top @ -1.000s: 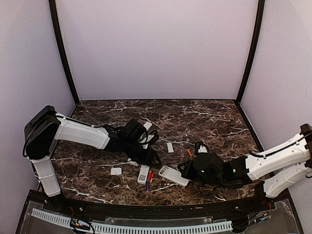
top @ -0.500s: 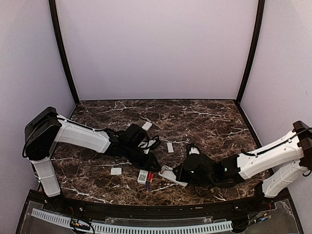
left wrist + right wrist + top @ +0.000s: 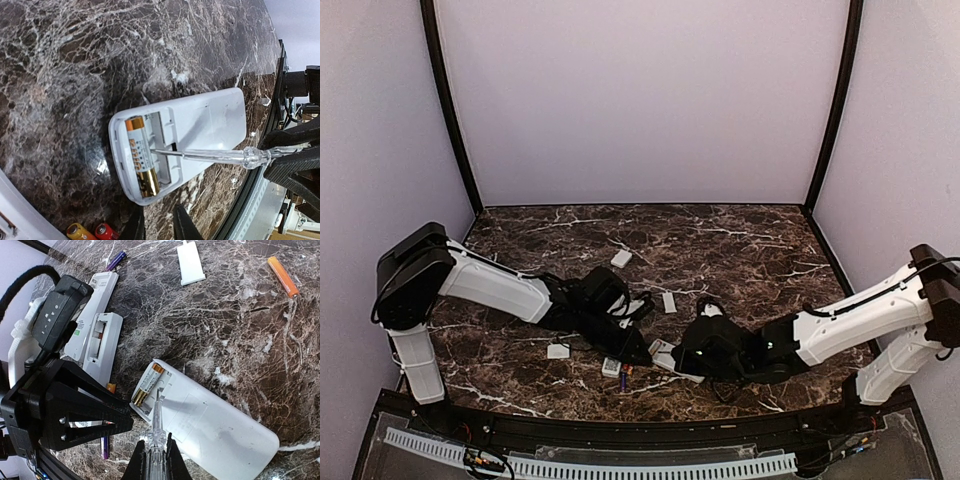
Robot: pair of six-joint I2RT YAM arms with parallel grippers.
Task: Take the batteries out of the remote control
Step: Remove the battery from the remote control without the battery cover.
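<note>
The white remote control [image 3: 200, 125] lies back-up on the marble with its compartment open. One gold-and-white battery [image 3: 141, 156] sits in the outer slot; the slot beside it is empty. My right gripper [image 3: 155, 460] is shut on a clear-handled screwdriver [image 3: 156, 422], and its metal tip [image 3: 156, 149] rests in the empty slot against the battery [image 3: 147, 384]. My left gripper [image 3: 159, 227] hovers just off the remote's compartment end, its jaws a little apart with only marble between them. In the top view both grippers, left [image 3: 638, 355] and right [image 3: 682, 360], meet over the remote [image 3: 663, 350].
Loose batteries [image 3: 105, 232] lie by the left gripper; one orange [image 3: 282, 275] and one purple [image 3: 115, 260] lie farther off. Another opened remote [image 3: 102, 340] and a second remote [image 3: 95, 295] lie beside the left arm. Flat white covers [image 3: 190, 262] [image 3: 558, 350] lie on the table [image 3: 740, 250].
My left gripper has come to the remote's end, its jaws narrowing. My right gripper has shifted left over the remote, still holding the screwdriver.
</note>
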